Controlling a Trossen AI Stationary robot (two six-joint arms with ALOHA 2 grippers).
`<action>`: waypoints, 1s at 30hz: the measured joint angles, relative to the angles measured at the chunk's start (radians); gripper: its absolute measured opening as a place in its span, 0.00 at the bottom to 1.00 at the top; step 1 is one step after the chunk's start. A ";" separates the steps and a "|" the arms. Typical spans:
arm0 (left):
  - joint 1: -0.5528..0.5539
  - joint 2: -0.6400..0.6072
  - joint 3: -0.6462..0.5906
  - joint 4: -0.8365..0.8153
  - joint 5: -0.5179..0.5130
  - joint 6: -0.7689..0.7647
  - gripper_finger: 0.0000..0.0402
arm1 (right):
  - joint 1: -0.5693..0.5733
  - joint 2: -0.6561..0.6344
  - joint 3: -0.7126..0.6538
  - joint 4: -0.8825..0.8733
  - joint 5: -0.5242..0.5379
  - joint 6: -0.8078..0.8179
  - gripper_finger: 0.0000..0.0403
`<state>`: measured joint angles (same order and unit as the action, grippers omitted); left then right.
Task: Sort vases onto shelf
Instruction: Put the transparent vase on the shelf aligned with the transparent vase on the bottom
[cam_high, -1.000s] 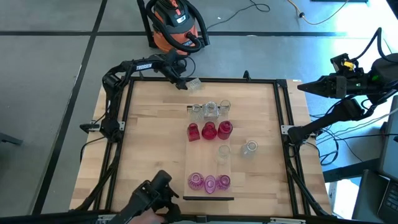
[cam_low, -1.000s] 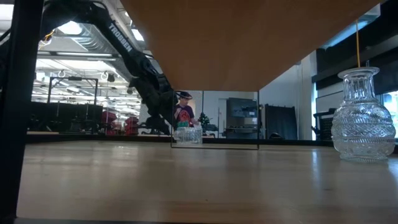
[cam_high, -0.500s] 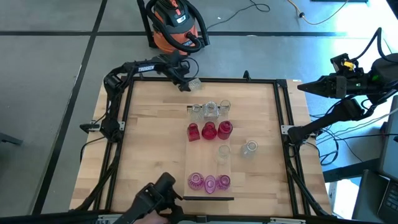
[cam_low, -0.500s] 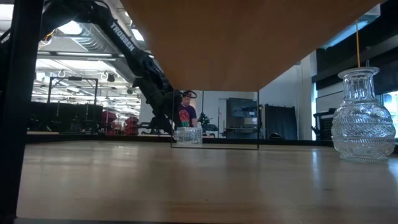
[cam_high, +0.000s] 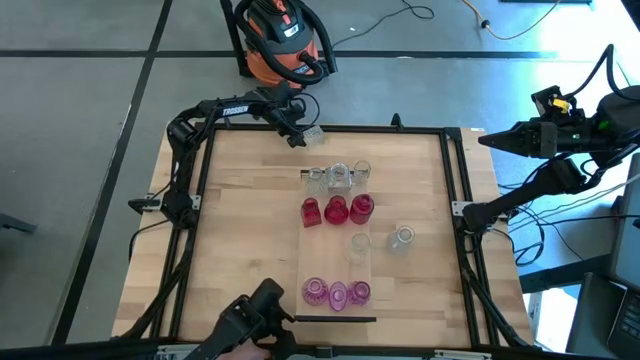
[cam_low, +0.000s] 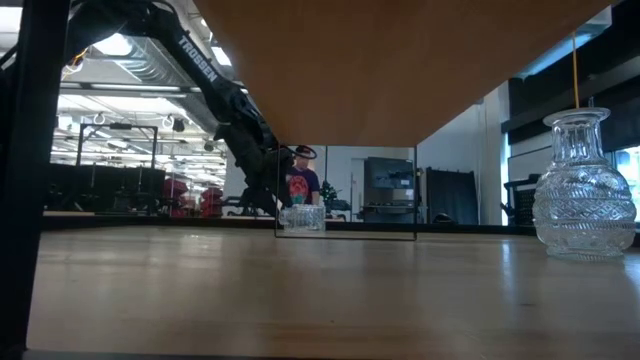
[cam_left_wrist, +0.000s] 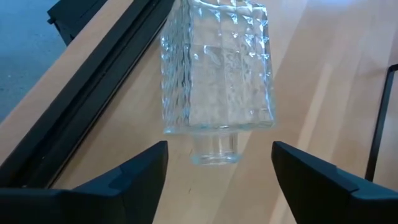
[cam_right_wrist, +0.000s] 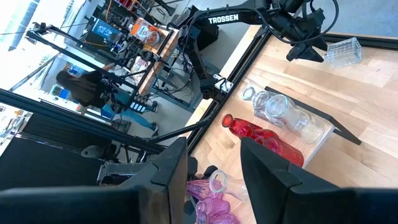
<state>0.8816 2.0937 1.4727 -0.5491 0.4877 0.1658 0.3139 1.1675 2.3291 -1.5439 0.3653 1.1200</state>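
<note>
At the table's twelve o'clock edge, the left gripper (cam_high: 296, 135) hovers with fingers spread apart beside a square clear vase (cam_high: 311, 133) lying on its side. Ten vases stand on the shelf (cam_high: 336, 312), one clear vase (cam_high: 402, 237) just off it at three o'clock. Beyond the three o'clock edge waits the right gripper (cam_high: 487, 140), fingers parted on nothing.

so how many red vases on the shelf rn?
3, in one row across the shelf, just below the clear ones at its far end: red vase one, red vase two, red vase three. None looks hidden from above.
</note>
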 joint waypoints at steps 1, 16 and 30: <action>0.000 0.000 0.000 0.000 0.000 0.000 0.69 | 0.000 0.000 0.000 0.000 0.000 0.000 0.33; -0.019 0.029 -0.001 -0.004 -0.008 -0.001 0.69 | 0.000 0.000 0.000 0.000 0.000 0.000 0.33; -0.009 0.028 -0.001 0.019 -0.031 -0.001 0.68 | 0.000 0.000 0.000 0.000 0.000 0.000 0.33</action>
<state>0.8722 2.1216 1.4719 -0.5302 0.4568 0.1650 0.3138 1.1675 2.3292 -1.5440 0.3651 1.1202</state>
